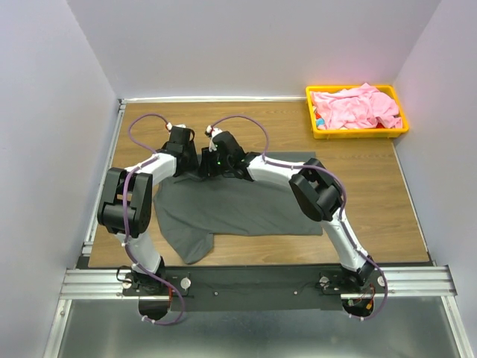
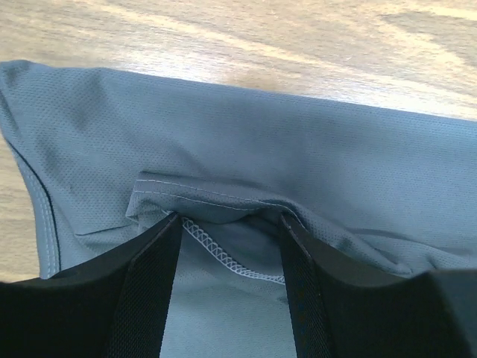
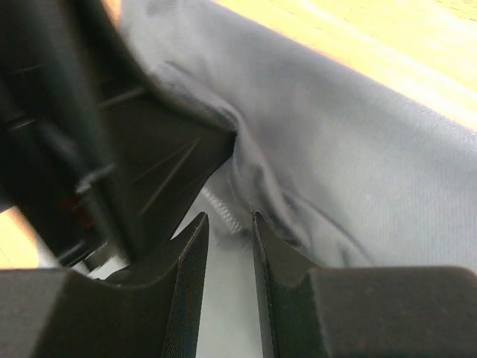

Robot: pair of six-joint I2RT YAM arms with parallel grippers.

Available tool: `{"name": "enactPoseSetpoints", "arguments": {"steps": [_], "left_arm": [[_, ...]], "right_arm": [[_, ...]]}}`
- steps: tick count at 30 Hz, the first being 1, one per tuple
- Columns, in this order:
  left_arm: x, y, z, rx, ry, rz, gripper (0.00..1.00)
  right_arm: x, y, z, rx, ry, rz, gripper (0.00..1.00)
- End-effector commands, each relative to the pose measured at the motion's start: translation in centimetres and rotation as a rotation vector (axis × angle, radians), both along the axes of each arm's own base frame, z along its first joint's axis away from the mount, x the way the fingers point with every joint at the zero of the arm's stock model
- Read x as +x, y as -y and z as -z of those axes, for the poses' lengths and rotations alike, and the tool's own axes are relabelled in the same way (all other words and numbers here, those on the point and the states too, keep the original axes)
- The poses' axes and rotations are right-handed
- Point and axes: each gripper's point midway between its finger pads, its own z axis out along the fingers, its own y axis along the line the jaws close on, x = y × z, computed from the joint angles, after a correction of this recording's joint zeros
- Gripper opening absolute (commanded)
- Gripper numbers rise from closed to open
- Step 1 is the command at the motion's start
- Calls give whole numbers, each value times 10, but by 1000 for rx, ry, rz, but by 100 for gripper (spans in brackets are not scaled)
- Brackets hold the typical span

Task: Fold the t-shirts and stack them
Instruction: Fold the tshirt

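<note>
The dark charcoal grey t-shirt [image 1: 238, 201] lies spread on the wooden table, one sleeve hanging toward the near edge. Both grippers are low at its far edge, close side by side. My left gripper [image 1: 191, 165] [image 2: 231, 220] has its jaws wide apart, with the shirt's stitched hem [image 2: 223, 253] between the fingertips and a fold of cloth bunched over them. My right gripper [image 1: 212, 165] [image 3: 229, 218] has a narrow gap, with grey cloth [image 3: 358, 164] and a bit of hem at its tips. The light pink t-shirt [image 1: 356, 107] lies crumpled in the tray.
The yellow plastic tray [image 1: 358, 135] stands at the table's far right corner. The left gripper's black body [image 3: 112, 149] fills the left of the right wrist view, very close. Bare wood [image 1: 373, 194] lies right of the grey shirt. Walls enclose the table.
</note>
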Motion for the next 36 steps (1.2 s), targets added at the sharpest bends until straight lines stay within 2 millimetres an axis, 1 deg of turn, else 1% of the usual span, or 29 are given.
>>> {"name": "enactPoseSetpoints", "arguments": {"steps": [1,6,9,12,13,15,16,18,21,23,25,27,28,29,30,32,33,35,36], "left_arm": [[1,7,-2,-48,18,11,62],[-1,6,1,-47,9,12,62],[-1,7,-1,-53,11,11,62],[-2,10,-2,-68,12,20,62],[-3,11,-3,-79,12,20,62],[-2,12,-7,-91,21,21,62],[-4,13,-9,-101,24,20,62],[-4,11,-11,-112,27,15,62],[-7,9,-14,-135,32,6,62],[-10,7,-16,-157,36,0,62],[-13,7,-17,-175,36,-1,62],[-17,4,-20,-180,42,-6,62],[-19,2,-24,-183,52,-15,62],[-21,1,-26,-186,56,-18,62],[-22,0,-29,-188,66,-21,62],[-25,-7,-36,-187,85,-42,62],[-26,-10,-39,-185,95,-47,62],[-30,-14,-40,-184,98,-63,62],[-30,-17,-47,-184,116,-70,62]], "right_arm": [[11,-7,19,-18,21,30,36],[11,1,37,-56,8,62,37],[10,9,48,-90,8,86,37],[11,14,53,-114,18,108,37],[8,16,58,-127,16,107,35],[12,22,62,-156,36,148,30],[10,25,66,-169,35,155,24],[13,30,69,-192,47,180,21],[10,35,79,-228,53,191,15],[7,38,84,-249,54,193,8],[5,37,85,-251,55,189,2],[5,36,80,-246,60,183,1],[5,35,71,-232,65,175,1],[3,34,73,-235,65,167,1],[4,32,57,-214,80,161,1],[1,29,43,-195,92,132,1],[-1,26,29,-171,97,113,1],[-3,23,14,-146,108,94,1],[-7,20,2,-120,113,68,1]]}}
